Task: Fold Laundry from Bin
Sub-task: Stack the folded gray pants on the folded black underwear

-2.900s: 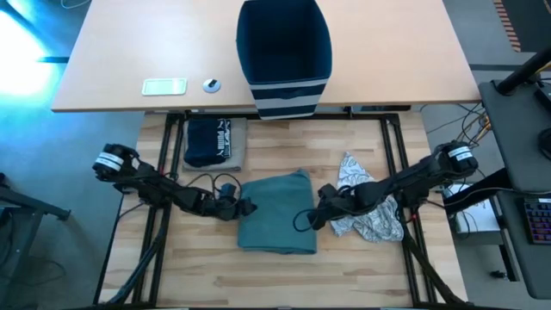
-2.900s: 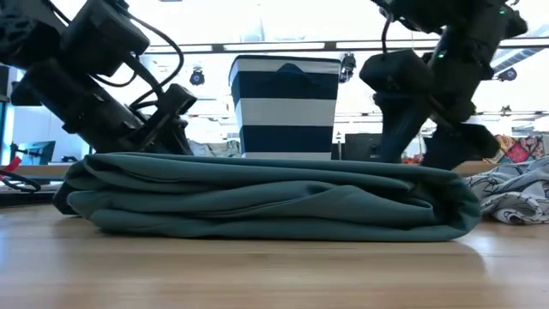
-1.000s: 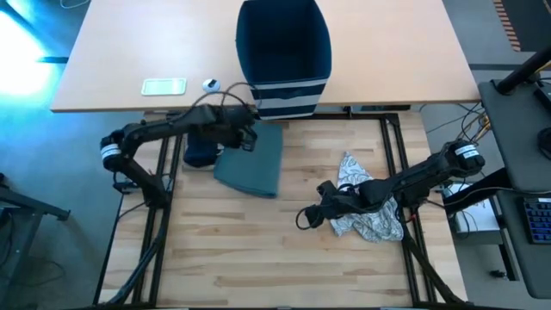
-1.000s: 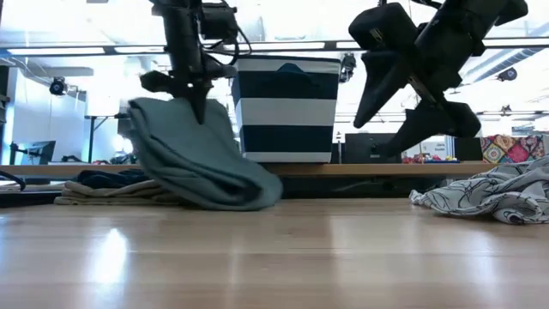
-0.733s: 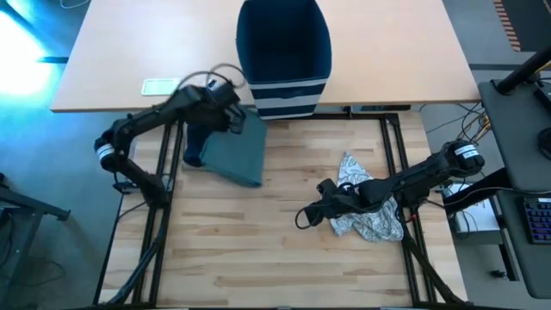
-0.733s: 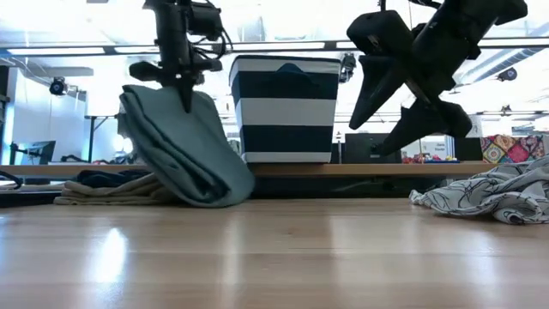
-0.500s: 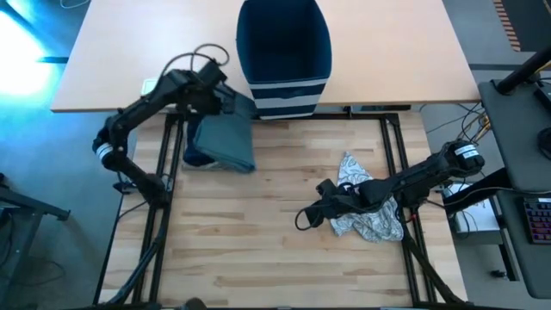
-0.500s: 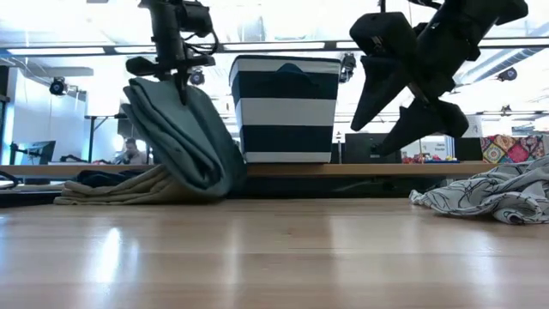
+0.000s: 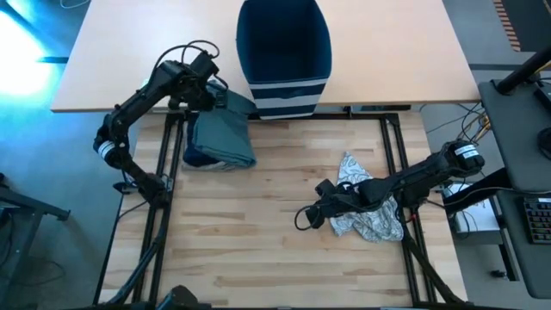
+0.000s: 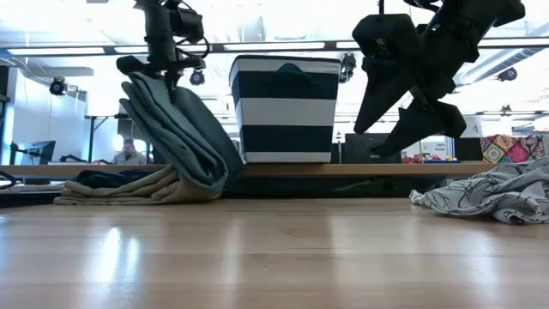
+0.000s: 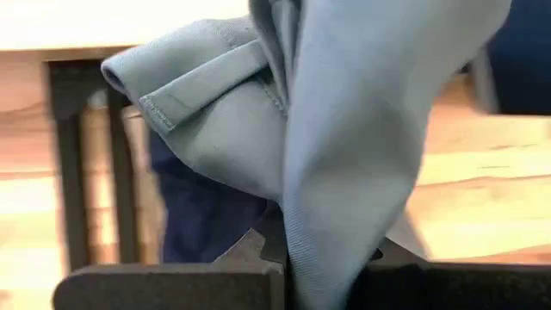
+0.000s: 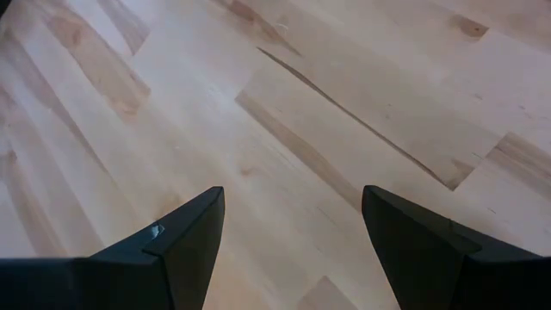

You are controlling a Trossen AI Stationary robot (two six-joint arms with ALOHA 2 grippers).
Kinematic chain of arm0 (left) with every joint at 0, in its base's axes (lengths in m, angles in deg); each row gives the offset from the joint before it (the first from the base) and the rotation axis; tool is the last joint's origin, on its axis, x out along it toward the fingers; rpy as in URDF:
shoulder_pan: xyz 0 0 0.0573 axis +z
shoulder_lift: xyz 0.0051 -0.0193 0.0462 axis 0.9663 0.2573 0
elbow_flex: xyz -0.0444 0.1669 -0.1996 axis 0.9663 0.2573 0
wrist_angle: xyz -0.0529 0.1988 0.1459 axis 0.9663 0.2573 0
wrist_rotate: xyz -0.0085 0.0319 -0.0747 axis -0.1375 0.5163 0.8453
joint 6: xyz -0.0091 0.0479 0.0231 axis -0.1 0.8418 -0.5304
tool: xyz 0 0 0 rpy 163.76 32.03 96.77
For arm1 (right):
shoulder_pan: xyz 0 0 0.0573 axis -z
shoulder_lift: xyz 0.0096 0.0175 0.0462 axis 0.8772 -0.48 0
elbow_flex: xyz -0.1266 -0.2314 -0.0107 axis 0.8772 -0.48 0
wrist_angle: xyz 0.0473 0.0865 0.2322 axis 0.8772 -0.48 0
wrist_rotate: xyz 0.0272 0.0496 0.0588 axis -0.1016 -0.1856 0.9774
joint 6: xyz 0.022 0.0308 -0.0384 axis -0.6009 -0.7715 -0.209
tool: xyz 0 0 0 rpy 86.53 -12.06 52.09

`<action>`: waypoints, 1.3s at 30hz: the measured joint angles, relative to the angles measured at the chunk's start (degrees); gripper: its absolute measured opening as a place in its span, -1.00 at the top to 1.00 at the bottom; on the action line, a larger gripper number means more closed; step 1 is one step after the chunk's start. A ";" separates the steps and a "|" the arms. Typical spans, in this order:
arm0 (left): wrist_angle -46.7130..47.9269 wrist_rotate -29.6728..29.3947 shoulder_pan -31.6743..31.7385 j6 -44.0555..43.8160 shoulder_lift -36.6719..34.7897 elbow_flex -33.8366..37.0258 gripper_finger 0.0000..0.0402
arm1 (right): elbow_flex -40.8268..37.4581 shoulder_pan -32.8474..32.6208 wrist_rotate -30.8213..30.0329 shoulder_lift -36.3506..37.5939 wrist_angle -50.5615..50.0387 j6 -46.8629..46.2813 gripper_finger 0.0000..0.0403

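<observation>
My left gripper (image 9: 213, 95) is shut on the folded teal-green garment (image 9: 222, 138), high over the table's far left corner. The garment hangs down from it (image 10: 184, 137), and its lower end lies on a stack of a navy garment (image 9: 191, 155) and a beige one (image 10: 129, 190). My right gripper (image 9: 303, 220) stands open above bare wood (image 12: 293, 232), beside a crumpled grey patterned piece of laundry (image 9: 370, 211). The striped navy bin (image 9: 284, 52) stands on the desk beyond the table. My left gripper pinches the teal garment's upper folded part (image 11: 297, 232) between its two fingers, several layers together. The fingers come from above, pointing steeply down. The cloth hangs slanting below them (image 10: 171, 103), with its lower fold resting on the stack.
The middle and near part of the wooden table (image 9: 258, 250) is bare. The light desk (image 9: 387, 52) behind carries the bin. A person (image 10: 129, 156) sits far off in the room beyond.
My left gripper has carried the teal garment up and toward the table's far left corner, rolling a little. The garment has left the bare wood, and its lower end now lies on the navy and beige stack. My right gripper has rolled slightly in place.
</observation>
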 joint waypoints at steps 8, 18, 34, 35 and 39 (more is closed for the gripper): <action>3.69 -2.99 2.42 2.35 0.79 1.08 0.92 | 0.00 -0.14 0.29 0.00 0.08 -1.09 -0.34; 4.27 -7.47 3.43 6.52 6.41 6.94 0.92 | 0.00 -2.77 1.36 0.00 0.25 -2.96 -0.34; 4.77 -19.20 4.66 15.15 14.74 7.69 0.49 | 0.00 -4.55 1.52 0.00 0.57 -4.49 -0.34; 4.72 -20.10 4.70 15.66 14.75 7.69 0.43 | 0.00 -4.55 1.51 0.00 0.57 -4.49 -0.34; 4.82 -21.95 5.11 17.56 14.70 7.45 0.13 | 0.00 -4.55 1.52 0.00 0.63 -4.49 -0.34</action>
